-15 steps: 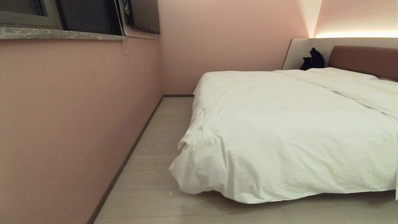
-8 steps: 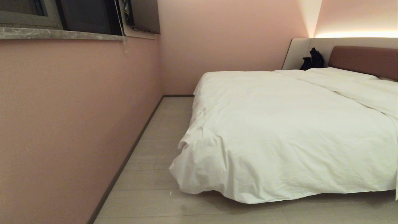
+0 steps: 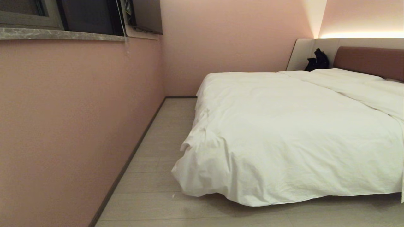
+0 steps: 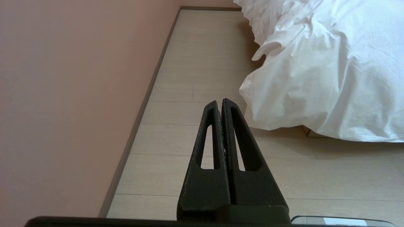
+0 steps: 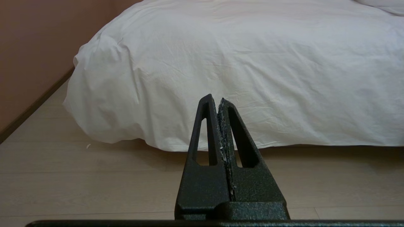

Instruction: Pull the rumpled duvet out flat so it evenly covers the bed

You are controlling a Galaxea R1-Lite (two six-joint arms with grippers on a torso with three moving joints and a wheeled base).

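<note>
Large puffy white cotton duvet (image 3: 284, 132) lies spread over the wide low bed (image 3: 369, 61), filling the right half of the head view; its near-left corner bunches in creases and hangs over the bed's corner, close to the floor without clearly touching it. Near edge droops past the mattress, shadow underneath.

Left gripper (image 4: 220, 102) – black, slotted fingers (image 4: 208, 138) pressed together, nothing held – hovers over the floor, the duvet's hanging corner ahead and to its right, apart from it. Right gripper (image 5: 217, 98) – black fingers (image 5: 202, 132) likewise closed tight, empty – points at the duvet's near drooping side, with a gap of floor between; no contact. Neither arm shows in the head view.

No brand, label or readable writing anywhere.

Floor: pale beige wood-look planks (image 3: 151, 189), a dark skirting strip (image 3: 126, 164) along the wall's foot. Plain pink wall (image 3: 63, 126) runs down the left and across the far side, a narrow aisle between it and the bed. Grey stone window ledge (image 3: 56, 34) at far left with a dark window above. Brown padded headboard with a beige surround at far right, a warm light strip (image 3: 359, 34) glowing above it. A small black object (image 3: 318, 60) sits by the headboard's left end – cannot tell what it is.
</note>
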